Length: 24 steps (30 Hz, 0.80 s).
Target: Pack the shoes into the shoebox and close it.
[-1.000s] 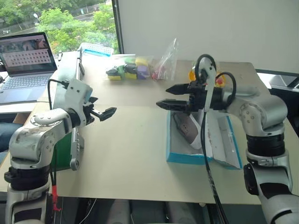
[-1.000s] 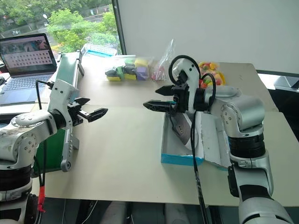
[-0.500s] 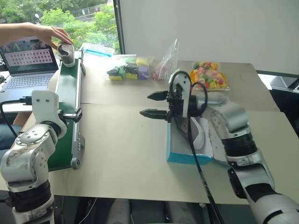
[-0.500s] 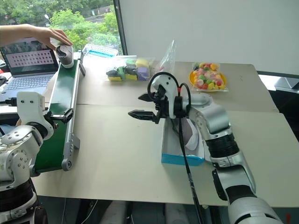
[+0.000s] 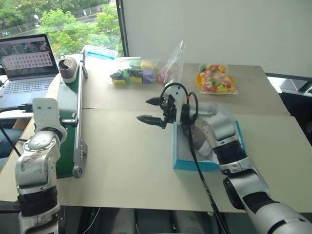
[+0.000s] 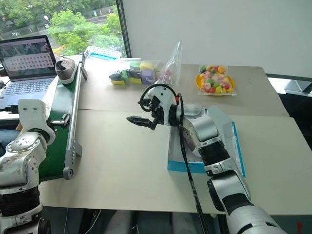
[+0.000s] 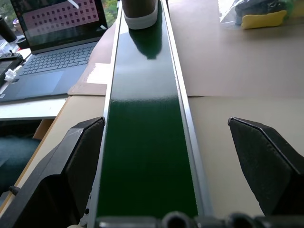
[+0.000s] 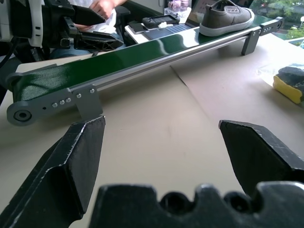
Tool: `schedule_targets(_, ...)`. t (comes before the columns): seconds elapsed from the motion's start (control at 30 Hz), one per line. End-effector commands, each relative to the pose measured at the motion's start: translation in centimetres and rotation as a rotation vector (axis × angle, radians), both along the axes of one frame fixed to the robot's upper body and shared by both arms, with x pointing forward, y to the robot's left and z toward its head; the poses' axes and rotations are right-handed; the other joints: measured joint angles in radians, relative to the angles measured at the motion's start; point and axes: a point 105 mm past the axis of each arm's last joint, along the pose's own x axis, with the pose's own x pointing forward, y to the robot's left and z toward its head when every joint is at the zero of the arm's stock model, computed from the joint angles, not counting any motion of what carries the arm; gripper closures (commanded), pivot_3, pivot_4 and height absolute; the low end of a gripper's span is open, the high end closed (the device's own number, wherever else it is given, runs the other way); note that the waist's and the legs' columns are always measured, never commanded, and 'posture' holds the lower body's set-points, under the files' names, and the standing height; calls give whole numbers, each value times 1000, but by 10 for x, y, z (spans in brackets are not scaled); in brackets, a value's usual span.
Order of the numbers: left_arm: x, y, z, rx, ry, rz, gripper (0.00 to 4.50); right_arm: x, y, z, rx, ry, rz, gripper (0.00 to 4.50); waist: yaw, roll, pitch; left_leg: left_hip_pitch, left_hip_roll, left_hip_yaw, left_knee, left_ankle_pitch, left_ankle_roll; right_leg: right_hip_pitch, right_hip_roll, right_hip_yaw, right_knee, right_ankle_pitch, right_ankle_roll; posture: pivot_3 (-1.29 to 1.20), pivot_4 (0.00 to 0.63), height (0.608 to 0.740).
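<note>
One grey shoe (image 5: 67, 68) stands on the far end of the green conveyor (image 5: 68, 105), seen side-on in the right wrist view as the shoe (image 8: 225, 16). The cyan shoebox (image 5: 195, 165) lies open on the table at right. Another grey shoe (image 5: 199, 139) lies inside it, partly hidden by my right arm. My right gripper (image 5: 144, 109) is open and empty, hovering over the table just left of the box and pointing toward the conveyor. My left gripper (image 7: 165, 122) is open and empty above the near part of the belt, pointing along it toward the shoe.
A laptop (image 5: 27, 61) sits left of the conveyor. Bags of coloured items (image 5: 134, 73), a blue basket (image 5: 100, 51) and a plate of sweets (image 5: 214, 80) line the table's far side. The box lid (image 6: 229, 141) lies open at the box's right. A person's hand (image 8: 107, 7) rests near the laptop.
A person's hand set a shoe on the conveyor's far end and withdrew. My left gripper swung left over the belt. My right gripper moved left and down, away from the box.
</note>
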Motion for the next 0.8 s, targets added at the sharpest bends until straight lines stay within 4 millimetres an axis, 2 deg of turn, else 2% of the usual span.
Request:
schedule_targets(0.03, 1, 12, 5, -19, -52, 21, 30, -11, 4, 10, 5, -31, 45, 0, 1, 0, 0, 0, 0, 0, 0, 0, 0, 0, 0, 0, 0, 0, 0, 0, 150, 740)
schedule_targets(0.2, 8, 22, -2, -23, -52, 15, 30, -11, 1, 5, -26, -48, 32, 0, 2, 0, 0, 0, 0, 0, 0, 0, 0, 0, 0, 0, 0, 0, 0, 0, 150, 740)
schedule_targets(0.4, 15, 36, -3, -17, -60, 16, 30, 8, -9, -4, -92, -111, -116, 0, 2, 0, 0, 0, 0, 0, 0, 0, 0, 0, 0, 0, 0, 0, 0, 0, 150, 740)
schedule_targets(0.63, 28, 31, -4, -26, -76, -31, 30, 25, -21, -6, -101, -124, -267, 0, 2, 0, 0, 0, 0, 0, 0, 0, 0, 0, 0, 0, 0, 0, 0, 0, 150, 740)
schedule_targets(0.8, 39, 23, -12, -50, -56, -65, 30, 22, -23, -11, -96, -108, -282, 0, 2, -1, 0, 0, 0, 0, 0, 0, 0, 0, 0, 0, 0, 0, 0, 0, 150, 740)
